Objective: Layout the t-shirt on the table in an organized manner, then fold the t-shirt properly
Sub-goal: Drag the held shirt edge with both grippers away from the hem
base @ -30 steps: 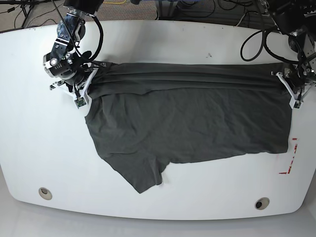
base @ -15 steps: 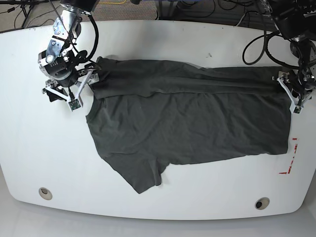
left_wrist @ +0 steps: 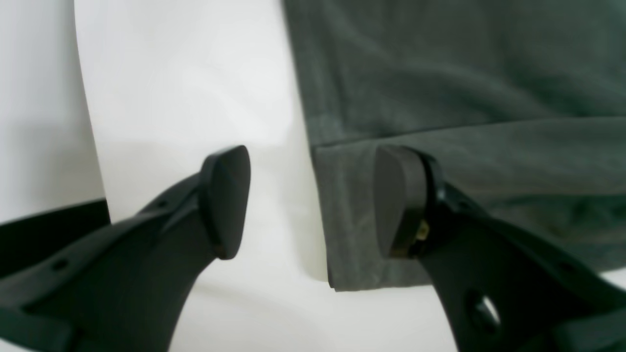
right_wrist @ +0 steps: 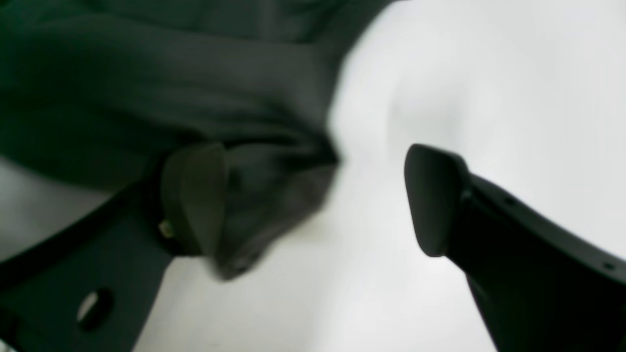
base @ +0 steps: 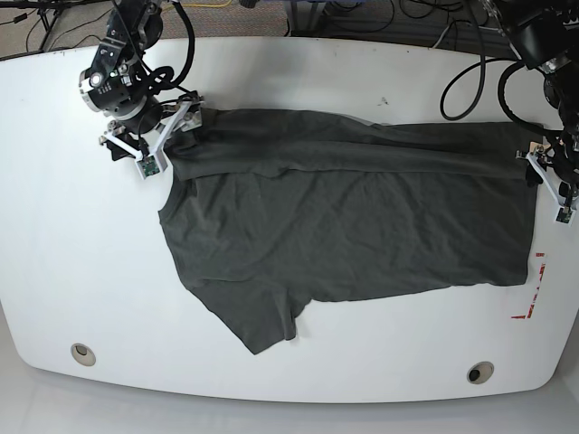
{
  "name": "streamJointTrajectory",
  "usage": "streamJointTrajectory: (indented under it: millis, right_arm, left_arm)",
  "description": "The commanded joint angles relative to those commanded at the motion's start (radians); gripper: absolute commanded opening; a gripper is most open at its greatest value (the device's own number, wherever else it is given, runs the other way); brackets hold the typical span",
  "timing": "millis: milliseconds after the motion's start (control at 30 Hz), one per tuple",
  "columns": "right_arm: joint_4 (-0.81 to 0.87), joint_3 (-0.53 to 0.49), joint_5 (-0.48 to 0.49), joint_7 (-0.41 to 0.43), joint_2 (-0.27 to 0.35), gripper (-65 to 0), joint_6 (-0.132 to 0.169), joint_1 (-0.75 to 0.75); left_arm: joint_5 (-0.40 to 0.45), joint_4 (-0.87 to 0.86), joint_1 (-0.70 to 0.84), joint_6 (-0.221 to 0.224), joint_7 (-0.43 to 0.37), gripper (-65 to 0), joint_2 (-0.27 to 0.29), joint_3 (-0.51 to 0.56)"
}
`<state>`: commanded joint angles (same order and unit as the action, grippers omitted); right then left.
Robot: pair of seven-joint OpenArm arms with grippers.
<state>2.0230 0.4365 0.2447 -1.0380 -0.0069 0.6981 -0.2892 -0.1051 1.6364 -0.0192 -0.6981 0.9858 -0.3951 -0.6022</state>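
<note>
Right gripper [base: 167, 140], far-left corner of the t-shirt [base: 344, 217]: jaws spread wide, holding nothing; shoulder cloth lies slack beside one finger, a fold bunched under it. Shirt spread sideways across the middle of the table [base: 54, 226], near sleeve splayed toward the front edge, a doubled band along the far edge – layout looks unfinished. Left gripper [base: 548, 176], hem corner on the right: jaws wide apart, empty, one pad [left_wrist: 391, 200] over the cloth, likely just letting the hem settle flat.

Soft, matt, wrinkled charcoal cloth of the t-shirt [left_wrist: 440, 88] lies under one smooth matt black plastic finger [left_wrist: 396, 200] of the left gripper [left_wrist: 313, 200], the glossy white table [left_wrist: 186, 98] showing between and beyond the fingers.
</note>
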Motion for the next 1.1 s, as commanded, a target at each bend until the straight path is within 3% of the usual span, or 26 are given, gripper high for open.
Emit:
streamJointTrajectory:
  millis: [300, 700, 933, 1100]
  right_arm:
    - [-0.005, 0.002, 0.029, 0.002, -0.003, -11.3, 0.000, -0.057]
    - [-0.103, 0.054, 0.035, 0.005, -0.003, -11.3, 0.000, -0.037]
    - [-0.170, 0.054, 0.032, 0.017, -0.003, -11.6, 0.000, -0.005]
    - [-0.195, 0.049, 0.031, 0.049, -0.002, -19.3, 0.000, 0.000]
  left_arm:
    - [-0.002, -0.003, 0.069, 0.000, -0.003, -27.6, 0.006, -0.063]
    - [0.000, -0.048, 0.089, 0.000, -0.008, -27.6, 0.098, -0.061]
    - [0.005, -0.147, 0.069, 0.000, -0.080, -27.6, 0.101, -0.060]
    - [0.005, -0.207, 0.064, 0.000, -0.084, -27.6, 0.098, -0.060]
